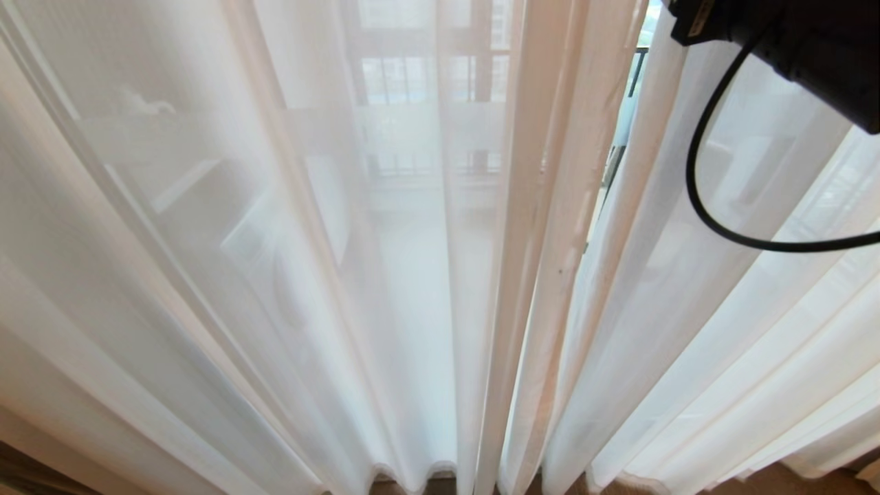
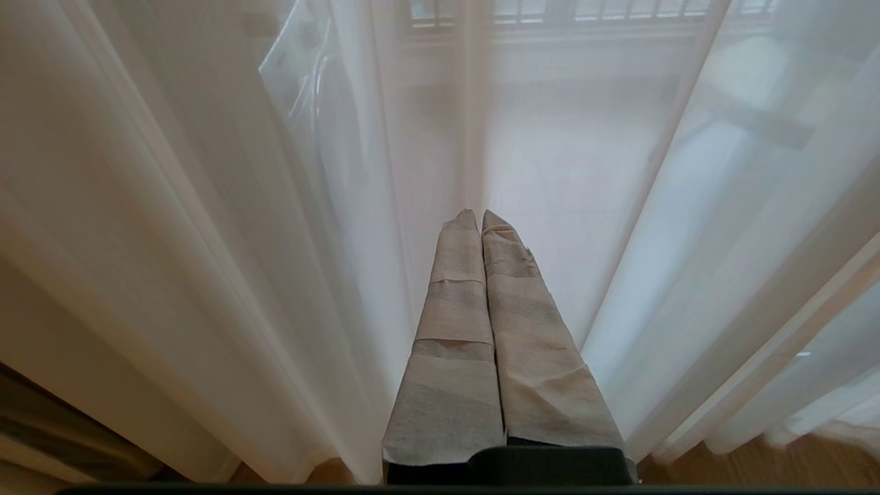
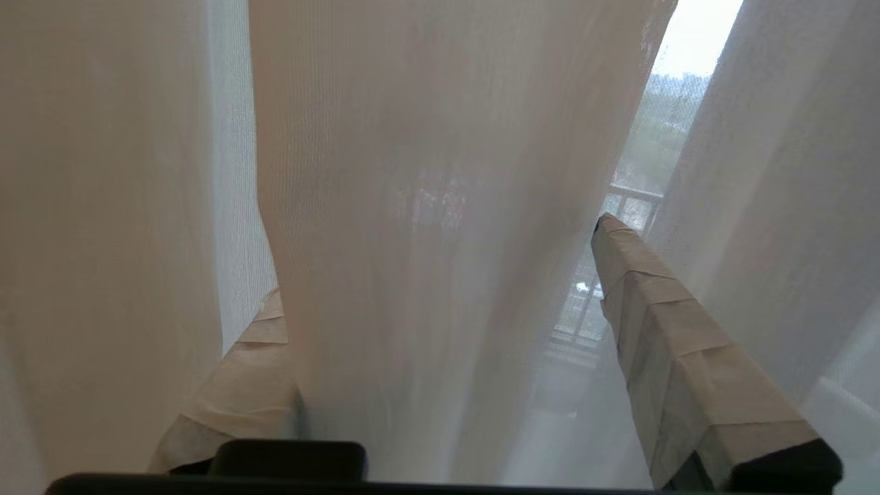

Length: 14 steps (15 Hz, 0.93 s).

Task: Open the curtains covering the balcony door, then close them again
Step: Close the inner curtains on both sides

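The right end effector (image 3: 440, 323) stands with its paper-wrapped fingers (image 3: 680, 344) spread wide, a fold of white sheer curtain (image 3: 426, 206) hanging between them; the fingers straddle the cloth without pinching it. In the head view only the dark body of the right arm (image 1: 811, 48) and its looping black cable (image 1: 701, 192) show, high on the right. The left end effector (image 2: 480, 214) is clenched on nothing, its two wrapped fingers pressed together, pointing at the sheer in front of them.

The sheer curtains (image 1: 344, 240) hang nearly drawn across the balcony door, with only a narrow slit (image 1: 622, 130) between the two panels, where a dark frame or railing bar peeks through. So I judge that the curtains are either not yet opened or nearly closed again; the slit remains, and I cannot tell which half this is.

The right wrist view alone shows the spread fingers and the railing (image 3: 622, 206) outside; the head and left wrist views show the wooden floor (image 1: 756, 481) at the hems
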Tool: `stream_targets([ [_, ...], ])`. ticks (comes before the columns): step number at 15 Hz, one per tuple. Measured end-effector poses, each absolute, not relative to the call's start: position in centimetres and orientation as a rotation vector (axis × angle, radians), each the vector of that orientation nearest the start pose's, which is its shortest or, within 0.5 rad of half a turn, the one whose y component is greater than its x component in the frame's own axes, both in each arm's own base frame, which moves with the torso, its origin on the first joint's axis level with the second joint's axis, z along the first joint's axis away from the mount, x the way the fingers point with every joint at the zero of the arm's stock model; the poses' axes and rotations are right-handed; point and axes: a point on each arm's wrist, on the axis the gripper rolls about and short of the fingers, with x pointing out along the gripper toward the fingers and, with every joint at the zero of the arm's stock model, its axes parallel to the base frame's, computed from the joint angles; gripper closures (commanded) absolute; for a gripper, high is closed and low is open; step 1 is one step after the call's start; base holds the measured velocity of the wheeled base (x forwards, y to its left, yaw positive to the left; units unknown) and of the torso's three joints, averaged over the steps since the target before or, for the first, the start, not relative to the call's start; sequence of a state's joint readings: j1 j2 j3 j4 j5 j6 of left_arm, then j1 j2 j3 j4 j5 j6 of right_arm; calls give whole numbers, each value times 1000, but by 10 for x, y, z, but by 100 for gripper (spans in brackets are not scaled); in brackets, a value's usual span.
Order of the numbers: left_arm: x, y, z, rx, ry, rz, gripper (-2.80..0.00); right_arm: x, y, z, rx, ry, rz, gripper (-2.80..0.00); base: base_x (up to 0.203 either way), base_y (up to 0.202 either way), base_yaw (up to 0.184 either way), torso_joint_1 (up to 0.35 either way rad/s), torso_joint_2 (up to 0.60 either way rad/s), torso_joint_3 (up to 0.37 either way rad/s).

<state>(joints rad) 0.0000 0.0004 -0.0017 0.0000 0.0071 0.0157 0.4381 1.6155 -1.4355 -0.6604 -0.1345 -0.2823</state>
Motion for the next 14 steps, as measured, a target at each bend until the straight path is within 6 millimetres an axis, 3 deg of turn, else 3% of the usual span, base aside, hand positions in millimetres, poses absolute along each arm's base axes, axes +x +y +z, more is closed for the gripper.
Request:
stream_targets([
  [5,-23,0,76,15,-1,7,0,208,94,376,-156,-445,241,-280,0,0,0,0,0,0],
  [11,-23,0,76,15,-1,7,0,125,56,330,-174,-383,262,-280,0,0,0,0,0,0],
  [14,-23,0,76,15,-1,7,0,92,41,303,-184,-348,268,-280,0,0,0,0,0,0],
])
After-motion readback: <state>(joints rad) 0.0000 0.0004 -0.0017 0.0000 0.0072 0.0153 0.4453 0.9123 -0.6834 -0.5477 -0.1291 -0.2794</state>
